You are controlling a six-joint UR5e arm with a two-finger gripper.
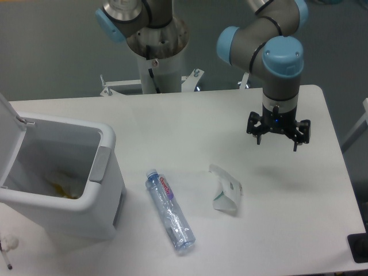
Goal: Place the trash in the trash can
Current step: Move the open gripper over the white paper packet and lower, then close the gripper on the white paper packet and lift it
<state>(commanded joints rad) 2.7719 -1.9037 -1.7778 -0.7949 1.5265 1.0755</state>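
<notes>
A crumpled white paper carton with green print lies on the white table right of centre. A clear plastic bottle with a blue cap and red-lettered label lies on its side left of the carton, cap pointing away from me. The white trash can stands at the left with its lid swung up and some crumpled material inside. My gripper hangs above the table, up and to the right of the carton, fingers spread open with nothing between them.
The arm's base column rises behind the table's far edge. A small white object with a thin stick lies at the front left corner. A dark block sits at the front right edge.
</notes>
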